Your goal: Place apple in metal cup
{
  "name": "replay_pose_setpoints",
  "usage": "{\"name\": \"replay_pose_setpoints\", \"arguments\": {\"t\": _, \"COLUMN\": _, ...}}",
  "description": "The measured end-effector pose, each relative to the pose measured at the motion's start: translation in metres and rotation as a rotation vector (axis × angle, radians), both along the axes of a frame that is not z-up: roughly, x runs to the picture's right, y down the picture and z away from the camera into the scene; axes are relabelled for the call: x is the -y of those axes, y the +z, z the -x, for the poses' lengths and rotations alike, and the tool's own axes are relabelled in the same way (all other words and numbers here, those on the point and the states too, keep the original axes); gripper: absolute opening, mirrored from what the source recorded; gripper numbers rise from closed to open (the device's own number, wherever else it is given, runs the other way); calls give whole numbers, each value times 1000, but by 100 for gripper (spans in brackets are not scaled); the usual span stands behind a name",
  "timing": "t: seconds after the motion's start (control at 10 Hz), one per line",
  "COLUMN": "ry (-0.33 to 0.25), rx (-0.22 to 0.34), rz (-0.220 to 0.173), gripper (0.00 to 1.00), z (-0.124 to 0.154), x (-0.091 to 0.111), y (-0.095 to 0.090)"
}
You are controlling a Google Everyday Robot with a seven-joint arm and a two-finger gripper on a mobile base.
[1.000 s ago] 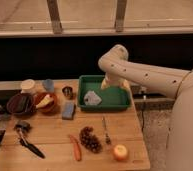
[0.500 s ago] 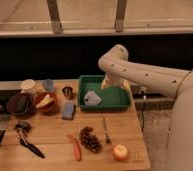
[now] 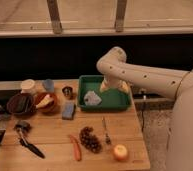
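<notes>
The apple (image 3: 121,152) is small, round and yellow-orange. It sits near the front right corner of the wooden table (image 3: 50,135). The metal cup (image 3: 67,92) is a short dark-silver cup at the back of the table, left of the green tray (image 3: 103,103). My gripper (image 3: 114,87) hangs over the right part of the green tray, far from both the apple and the cup. The white arm reaches in from the right.
A bluish-grey cup (image 3: 49,84) and a cream cup (image 3: 27,86) stand at the back left. Bowls (image 3: 32,103), a blue sponge (image 3: 68,110), a carrot (image 3: 75,147), a bunch of dark grapes (image 3: 90,139), a fork (image 3: 106,132) and a black tool (image 3: 27,141) lie on the table. A crumpled cloth (image 3: 92,98) lies in the tray.
</notes>
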State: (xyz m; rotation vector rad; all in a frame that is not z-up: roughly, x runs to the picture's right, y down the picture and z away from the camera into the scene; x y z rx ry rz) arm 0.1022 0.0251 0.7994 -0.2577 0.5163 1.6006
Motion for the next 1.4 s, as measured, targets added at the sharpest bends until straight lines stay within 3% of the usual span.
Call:
{"name": "replay_pose_setpoints", "arguments": {"t": 0.5, "ry": -30, "rx": -4, "rz": 109, "gripper": 80, "z": 1, "x": -80, "y": -10}}
{"name": "replay_pose_setpoints", "arguments": {"t": 0.9, "ry": 1, "rx": -22, "rz": 202, "gripper": 80, "z": -26, "x": -134, "y": -18}}
{"name": "replay_pose_setpoints", "arguments": {"t": 1.0, "ry": 4, "rx": -19, "rz": 217, "gripper": 80, "z": -27, "x": -143, "y": -19}}
{"name": "replay_pose_setpoints", "arguments": {"t": 1.4, "ry": 2, "rx": -17, "rz": 216, "gripper": 80, "z": -26, "x": -143, "y": -19}}
